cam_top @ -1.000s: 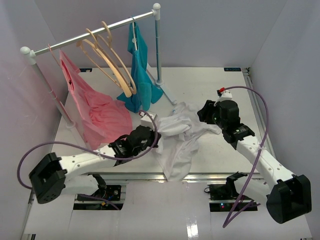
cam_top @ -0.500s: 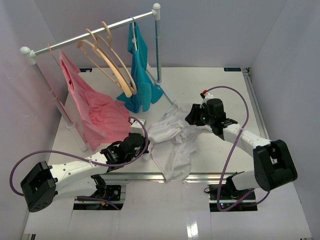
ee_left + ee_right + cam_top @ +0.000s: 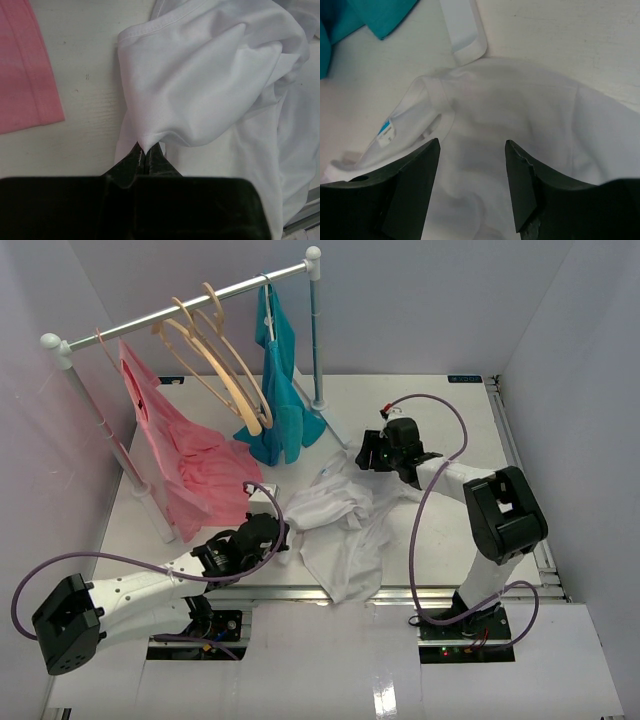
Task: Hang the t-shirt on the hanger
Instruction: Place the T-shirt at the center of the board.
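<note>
Pinching a small peak of the t-shirt (image 3: 210, 85) between the tightly closed tips of the left claw (image 3: 146, 154), close to a hemmed edge of the cloth. Lying as a crumpled white heap on the table (image 3: 450, 420), towards the front, with one flap draped over the near edge. Gripped at the heap's left end, just beside the pink garment (image 3: 195, 470).

Holding the right claw (image 3: 472, 145) open above the far end of the shirt, fingers (image 3: 420, 170) spread apart over the neckline with nothing clamped between them. Cannot tell whether touching the cloth. Showing a small blue-and-white label (image 3: 385, 132) inside the collar, just left of the gap.

Hanging the hanger (image 3: 215, 360) from the rail (image 3: 190, 302) at the back left, beside a second one just like it, between the pink garment and the teal garment (image 3: 280, 390), well apart from the shirt. Carrying both coloured garments on that same rail, with the pink one's lower part spread flat on the table.
</note>
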`<action>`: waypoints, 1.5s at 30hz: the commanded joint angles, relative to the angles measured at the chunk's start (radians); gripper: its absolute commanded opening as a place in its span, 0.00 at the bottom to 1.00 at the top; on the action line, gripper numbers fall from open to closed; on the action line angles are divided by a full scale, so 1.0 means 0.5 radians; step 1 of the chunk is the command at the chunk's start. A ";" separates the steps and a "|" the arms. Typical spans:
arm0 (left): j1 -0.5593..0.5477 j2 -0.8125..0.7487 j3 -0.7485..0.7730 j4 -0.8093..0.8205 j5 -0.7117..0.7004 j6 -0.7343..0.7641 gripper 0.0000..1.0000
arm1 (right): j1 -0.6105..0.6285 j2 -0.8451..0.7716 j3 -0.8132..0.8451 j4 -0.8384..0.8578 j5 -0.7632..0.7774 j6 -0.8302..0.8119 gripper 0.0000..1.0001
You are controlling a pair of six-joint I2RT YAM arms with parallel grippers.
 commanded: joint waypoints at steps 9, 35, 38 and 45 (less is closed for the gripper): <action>0.005 0.040 -0.009 0.093 0.007 0.036 0.00 | 0.123 0.504 0.387 -0.201 0.366 -0.010 0.44; 0.005 -0.407 0.645 -0.422 -0.387 0.237 0.00 | -0.036 -0.569 0.559 -0.569 0.654 -0.276 0.08; 0.005 -0.500 0.533 -0.458 -0.385 0.158 0.00 | -0.038 -0.823 0.269 -0.470 0.762 -0.225 0.08; 0.005 -0.739 0.184 -0.543 -0.274 -0.171 0.00 | 0.001 -1.438 -0.783 -0.065 0.405 0.141 0.08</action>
